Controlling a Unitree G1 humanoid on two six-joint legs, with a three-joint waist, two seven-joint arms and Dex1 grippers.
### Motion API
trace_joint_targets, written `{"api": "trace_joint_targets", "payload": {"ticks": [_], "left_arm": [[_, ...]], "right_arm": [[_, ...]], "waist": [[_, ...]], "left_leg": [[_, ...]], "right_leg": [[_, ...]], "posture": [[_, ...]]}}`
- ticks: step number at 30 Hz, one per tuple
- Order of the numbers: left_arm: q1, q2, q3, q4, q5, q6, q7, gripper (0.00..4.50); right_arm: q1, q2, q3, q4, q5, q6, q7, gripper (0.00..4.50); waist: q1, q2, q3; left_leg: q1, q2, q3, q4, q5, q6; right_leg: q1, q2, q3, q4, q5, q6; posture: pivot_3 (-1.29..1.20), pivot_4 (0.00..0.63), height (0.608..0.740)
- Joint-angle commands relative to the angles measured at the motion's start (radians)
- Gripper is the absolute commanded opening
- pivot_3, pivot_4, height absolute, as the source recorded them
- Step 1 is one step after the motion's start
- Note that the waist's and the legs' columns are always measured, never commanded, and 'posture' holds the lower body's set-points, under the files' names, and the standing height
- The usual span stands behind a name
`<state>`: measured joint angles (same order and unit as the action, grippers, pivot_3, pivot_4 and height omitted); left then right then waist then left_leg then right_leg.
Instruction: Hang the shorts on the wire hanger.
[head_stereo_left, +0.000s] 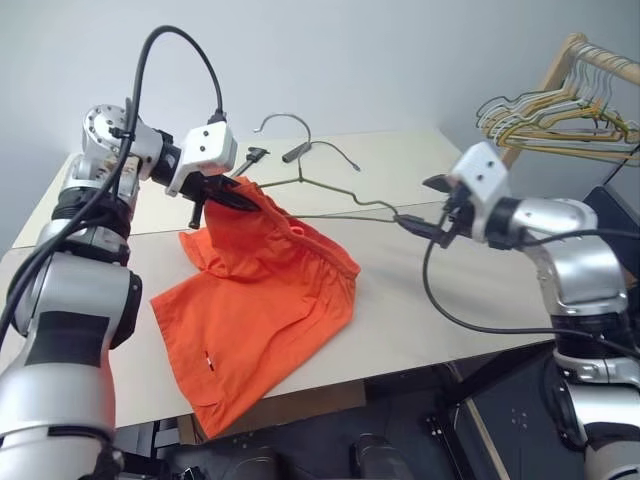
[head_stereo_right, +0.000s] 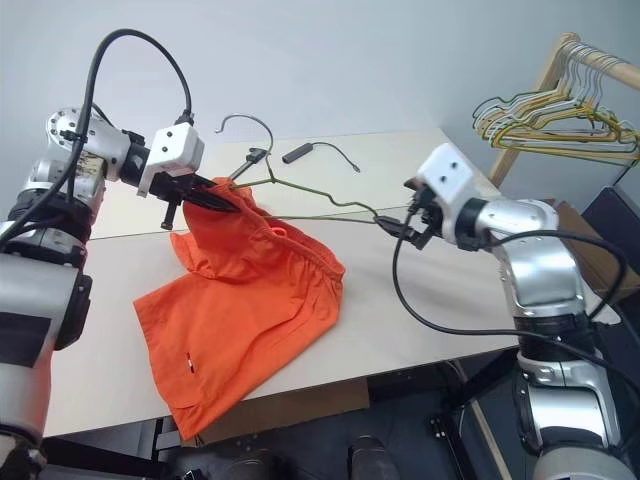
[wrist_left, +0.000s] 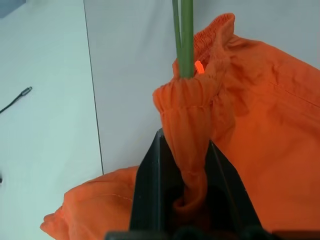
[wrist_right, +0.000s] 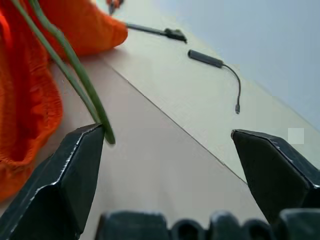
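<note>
While left claw (wrist_left: 185, 165) pinches gathered orange shorts (head_stereo_left: 265, 300) w/ thin wire hanger (head_stereo_left: 330, 195), right claw (wrist_right: 170, 150) gapes wide.

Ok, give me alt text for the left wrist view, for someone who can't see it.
The left gripper is shut on a bunched fold of the bright orange fabric shorts at the gathered waistband. The thin olive-green wire hanger runs into that fold, over a pale tabletop.

Orange shorts (head_stereo_left: 262, 300) partly lifted at bunched waistband, rest draped on table; olive wire hanger (head_stereo_left: 335, 196) apparently threaded into waistband, hook raised.
</note>
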<state>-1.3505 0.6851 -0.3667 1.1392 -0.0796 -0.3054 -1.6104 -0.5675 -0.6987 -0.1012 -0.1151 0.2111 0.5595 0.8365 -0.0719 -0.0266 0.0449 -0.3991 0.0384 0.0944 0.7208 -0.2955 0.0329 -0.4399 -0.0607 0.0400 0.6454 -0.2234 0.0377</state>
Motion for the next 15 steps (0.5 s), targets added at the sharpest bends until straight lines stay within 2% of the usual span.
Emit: {"api": "trace_joint_targets", "payload": {"ticks": [1,4,7,15], "left_arm": [[-0.004,0.009,0.035,-0.01,0.003,-0.002,-0.004,0.0],[-0.004,0.011,0.047,-0.011,0.011,-0.005,-0.004,0.0],[-0.003,0.014,0.059,-0.013,0.014,-0.01,-0.004,0.0],[-0.003,0.016,0.079,-0.012,0.028,-0.016,-0.004,0.0]], "right_arm": [[0.081,-0.005,-0.087,-0.073,0.076,0.017,-0.002,4.45],[0.177,0.025,-0.089,-0.112,0.135,0.098,-0.013,4.45],[0.244,0.099,-0.06,-0.144,0.212,0.185,-0.035,4.45],[0.183,0.321,0.034,-0.03,0.282,0.343,-0.146,4.45]], "waist": [[-0.002,0.0,0.0],[-0.011,0.0,0.0],[-0.025,0.0,0.0],[-0.048,0.0,0.0]], "left_leg": [[0.0,0.0,0.0,0.0,0.0,0.0],[0.001,0.0,0.0,0.001,0.0,0.0],[0.003,0.0,0.0,0.001,0.0,0.0],[0.004,0.0,-0.006,0.001,0.0,0.0]], "right_leg": [[0.0,0.0,0.0,0.0,0.0,0.0],[0.0,0.0,0.001,0.001,0.0,0.0],[0.002,0.0,0.002,0.002,0.0,0.0],[0.002,0.0,0.003,0.002,0.0,0.0]], "posture": [[-0.1,0.0,0.74],[-0.1,0.0,0.74],[-0.1,0.0,0.74],[-0.1,0.0,0.74]]}}
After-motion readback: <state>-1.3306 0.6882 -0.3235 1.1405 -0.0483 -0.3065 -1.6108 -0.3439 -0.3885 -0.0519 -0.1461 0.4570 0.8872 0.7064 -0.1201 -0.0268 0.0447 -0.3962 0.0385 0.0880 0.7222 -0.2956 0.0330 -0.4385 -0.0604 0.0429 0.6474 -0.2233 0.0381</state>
